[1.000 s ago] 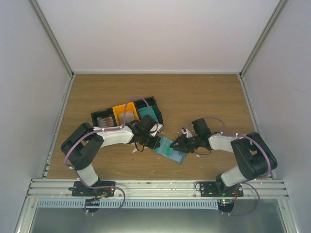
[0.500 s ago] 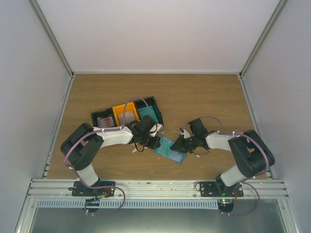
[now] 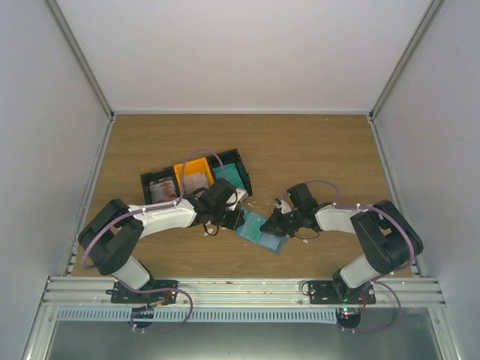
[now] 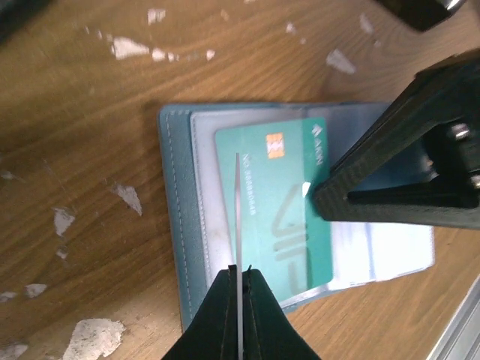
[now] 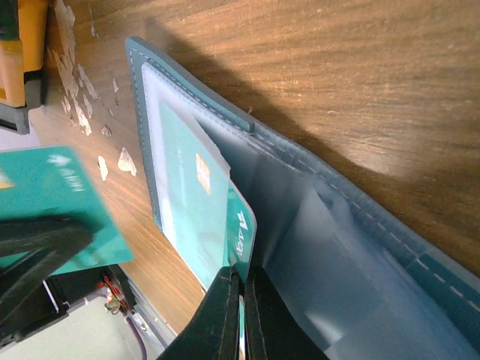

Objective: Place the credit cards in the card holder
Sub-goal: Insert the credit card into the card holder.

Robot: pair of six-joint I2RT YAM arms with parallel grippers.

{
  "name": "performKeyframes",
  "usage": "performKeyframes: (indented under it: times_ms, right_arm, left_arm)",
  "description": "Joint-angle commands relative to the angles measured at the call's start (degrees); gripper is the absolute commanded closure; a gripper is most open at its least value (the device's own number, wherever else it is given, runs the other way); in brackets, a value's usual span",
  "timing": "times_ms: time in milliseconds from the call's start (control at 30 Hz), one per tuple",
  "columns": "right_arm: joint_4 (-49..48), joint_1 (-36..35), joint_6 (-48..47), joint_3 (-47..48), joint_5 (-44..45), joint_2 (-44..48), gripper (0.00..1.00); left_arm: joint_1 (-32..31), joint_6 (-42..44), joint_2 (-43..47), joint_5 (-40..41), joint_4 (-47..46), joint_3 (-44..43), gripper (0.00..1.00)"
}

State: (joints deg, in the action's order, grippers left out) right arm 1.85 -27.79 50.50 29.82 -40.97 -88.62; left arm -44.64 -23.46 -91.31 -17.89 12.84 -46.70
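Observation:
The slate-blue card holder point(image 3: 262, 233) point(image 4: 174, 225) point(image 5: 352, 217) lies open on the wood. A teal credit card point(image 4: 270, 202) point(image 5: 184, 202) sits partly inside its clear sleeve. My right gripper point(image 3: 274, 223) point(image 5: 241, 276) point(image 4: 313, 196) is shut on that card's exposed edge. My left gripper point(image 3: 234, 218) point(image 4: 238, 271) is shut on another teal credit card point(image 4: 237, 210) point(image 5: 71, 202), which stands on edge just above the holder's left page. The left fingers point(image 5: 34, 244) show dark at the left of the right wrist view.
A black-and-orange bin point(image 3: 196, 178) point(image 5: 16, 52) stands just behind the left gripper. White scraps point(image 3: 249, 204) point(image 4: 129, 49) point(image 5: 124, 159) litter the wood around the holder. The aluminium rail point(image 3: 240, 289) runs along the near edge.
My right gripper has closed and edged left onto the card in the holder. The left arm's elbow has swung down and left, while its gripper stays shut on its card.

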Motion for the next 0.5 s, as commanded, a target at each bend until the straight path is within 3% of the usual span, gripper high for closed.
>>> performKeyframes:
  times_ms: [0,467]
  right_arm:
    - [-0.6,-0.7,3.0,-0.8,3.5,-0.2,0.99]
    - [-6.4,-1.9,10.9,-3.4,5.0,0.3,1.00]
  left_arm:
    - [-0.4,-1.0,4.2,3.6,-1.2,1.0,1.00]
    - [-0.4,-3.0,-0.5,5.2,-0.5,1.7,1.00]
